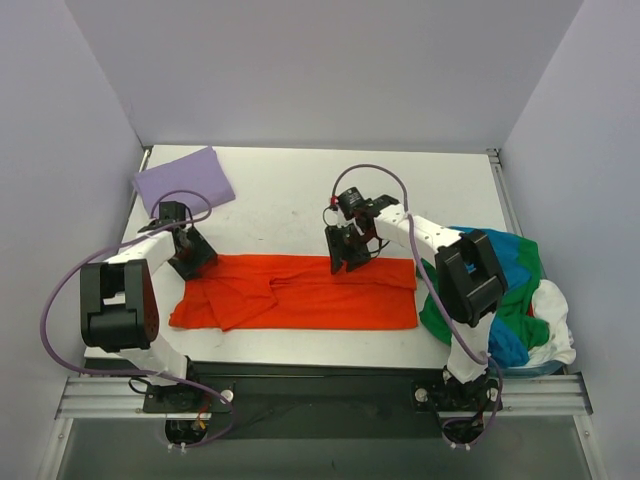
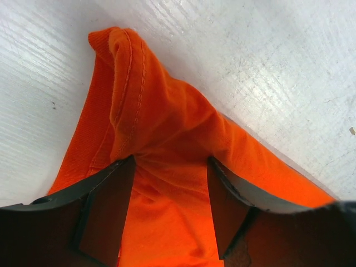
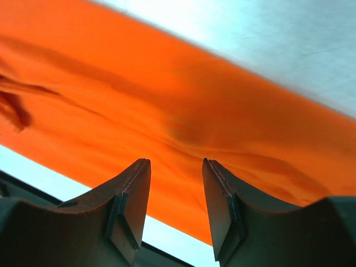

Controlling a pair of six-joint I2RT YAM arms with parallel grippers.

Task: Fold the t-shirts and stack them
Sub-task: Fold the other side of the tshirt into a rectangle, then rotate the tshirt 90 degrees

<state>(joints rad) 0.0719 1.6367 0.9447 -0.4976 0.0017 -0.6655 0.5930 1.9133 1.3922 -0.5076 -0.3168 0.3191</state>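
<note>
I see my left gripper (image 2: 171, 167) and right gripper (image 3: 176, 167) both open over the orange-red t-shirt (image 1: 300, 295), a soft creased strip along the table's (image 1: 290, 190) near edge. A lavender t-shirt (image 1: 183, 180) lies folded at the far left corner.

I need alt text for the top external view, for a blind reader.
An orange-red t-shirt lies as a long folded strip on the table, with the jaws of the left arm and right arm at its far edge. A folded lavender t-shirt sits far left; green, blue and white shirts are heaped at the right edge.
</note>
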